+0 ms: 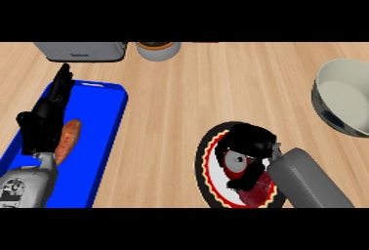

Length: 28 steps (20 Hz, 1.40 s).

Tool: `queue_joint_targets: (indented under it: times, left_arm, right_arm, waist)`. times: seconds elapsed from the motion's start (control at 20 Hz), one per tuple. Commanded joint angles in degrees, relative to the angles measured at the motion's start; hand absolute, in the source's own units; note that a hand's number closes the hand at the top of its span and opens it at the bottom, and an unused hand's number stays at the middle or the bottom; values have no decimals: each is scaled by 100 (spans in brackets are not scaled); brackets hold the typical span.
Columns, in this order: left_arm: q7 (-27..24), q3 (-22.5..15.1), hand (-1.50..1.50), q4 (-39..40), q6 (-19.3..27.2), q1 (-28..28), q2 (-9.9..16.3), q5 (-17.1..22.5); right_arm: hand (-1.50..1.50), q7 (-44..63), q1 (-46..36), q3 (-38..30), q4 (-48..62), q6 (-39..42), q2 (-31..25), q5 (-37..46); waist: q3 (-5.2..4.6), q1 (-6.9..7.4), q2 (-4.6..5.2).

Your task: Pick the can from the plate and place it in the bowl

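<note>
Leftmost, the left hand (45,119) is resting over a blue tray (108,127), its fingers lying straight and holding nothing. Just to its right, an orange-brown sausage-shaped item (69,139) is lying on the tray. Beyond the fingertips, a grey toaster (81,51) and a pale pot with dark contents (157,50) are sitting at the counter's far edge. Further right, the right hand (249,144) is hovering over the plate (207,171), which has a red and black rim. Its fingers are curling round the can (238,163), which is standing on the plate with its round end showing beneath the palm. Well beyond that hand, up to its right, the bowl (346,97) is sitting apart on the wooden counter (216,88).
</note>
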Motion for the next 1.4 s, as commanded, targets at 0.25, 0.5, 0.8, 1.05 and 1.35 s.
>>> queue_joint_targets:
  times: [0.25,0.5,0.8,1.05,1.35]
  left_arm:
    - [307,122,0,-205,-105,-37,-157,-196]
    - [2,229,0,-77,-186,79,-14,-126]
    - [46,139,0,-169,-224,108,-111,-69]
    - [31,132,0,-28,-240,54,-140,-70]
    - [165,169,0,-232,-218,104,-48,-165]
  right_arm:
    - [150,-192,576,-164,-696,37,256,244]
    - [150,1951,71,-1173,94,-588,1266,295]
    - [150,4614,-137,-1603,-142,-1984,1648,120]
    - [150,5909,-463,-1155,-1082,-3670,1661,-433]
    - [150,7914,-809,-717,-1949,-4532,1665,614]
  waist:
    - [21,-20,23]
    - [13,-19,29]
    - [16,108,-7]
    - [18,113,-37]
    - [14,-16,-43]
